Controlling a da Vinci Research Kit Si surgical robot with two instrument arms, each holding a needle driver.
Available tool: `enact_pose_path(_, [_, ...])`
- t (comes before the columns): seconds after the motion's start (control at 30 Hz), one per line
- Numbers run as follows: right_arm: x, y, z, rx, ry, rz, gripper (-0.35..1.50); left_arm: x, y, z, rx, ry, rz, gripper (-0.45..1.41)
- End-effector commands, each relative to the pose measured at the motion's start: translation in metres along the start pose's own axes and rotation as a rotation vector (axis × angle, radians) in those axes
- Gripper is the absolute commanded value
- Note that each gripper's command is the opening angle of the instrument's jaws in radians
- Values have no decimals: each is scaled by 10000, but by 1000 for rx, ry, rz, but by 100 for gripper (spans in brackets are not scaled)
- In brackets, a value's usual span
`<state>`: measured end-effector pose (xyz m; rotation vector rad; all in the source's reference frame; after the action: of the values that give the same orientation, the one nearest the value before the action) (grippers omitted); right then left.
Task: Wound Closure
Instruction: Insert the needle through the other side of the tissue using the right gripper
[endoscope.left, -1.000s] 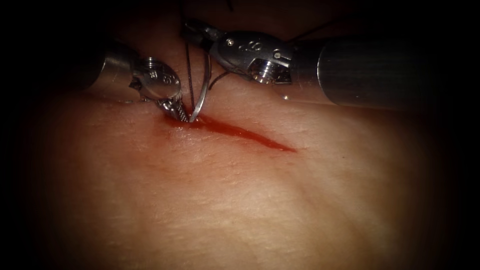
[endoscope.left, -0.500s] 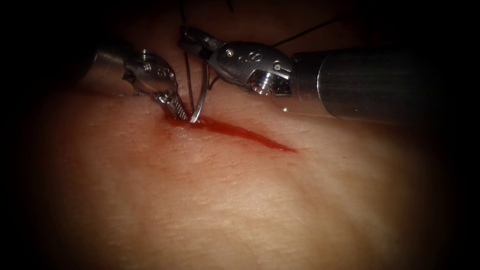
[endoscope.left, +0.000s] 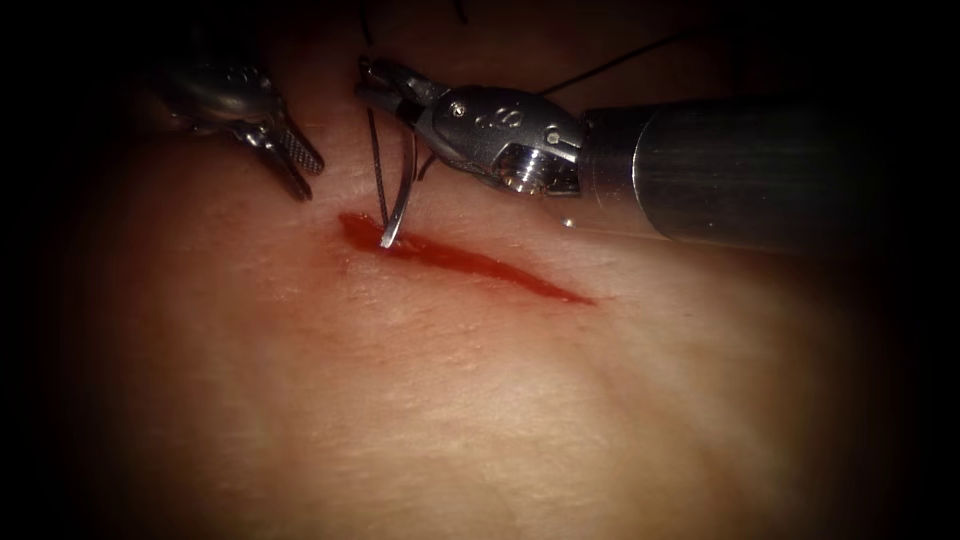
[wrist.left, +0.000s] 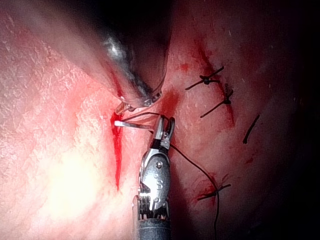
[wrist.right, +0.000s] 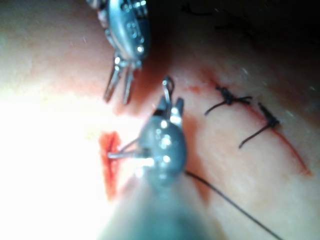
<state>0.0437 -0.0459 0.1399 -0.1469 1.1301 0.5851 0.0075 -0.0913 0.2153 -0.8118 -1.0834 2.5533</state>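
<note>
All around you the edges fade into deep black, and the light is a soft glow that lands on the pale pink, bumpy tissue (endoscope.left: 480, 420) in the middle of your endoscope view and grows dimmer toward every side.

The endoscope looks down from above and in front at the cut (endoscope.left: 470, 262). Both wrist cameras sit very close along their shafts, sharing that cut (wrist.left: 118, 150) (wrist.right: 110, 162) and the knotted stitches (wrist.right: 235, 102) beyond it.

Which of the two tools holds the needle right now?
The right arm's tool: its jaws grip the curved steel needle near its tail. The left arm's tool holds nothing, jaws open.
</note>
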Motion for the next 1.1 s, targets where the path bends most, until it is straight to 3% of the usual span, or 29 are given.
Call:
enact_pose_path(0.03, [-3,-2,8,0,-1,-1,-35,-2,3,11,6,7,-3,25])
enact_pose_path(0.43, [-5,-4,8,24,6,102,-35,-27,20,51,104,63,-21,17])
enact_pose_path(0.63, [-6,-6,7,48,14,242,-35,-43,28,74,98,79,-29,17])
enact_pose_path(1.1, [-9,-5,-6,0,-91,440,-35,-59,35,68,93,84,-28,17])
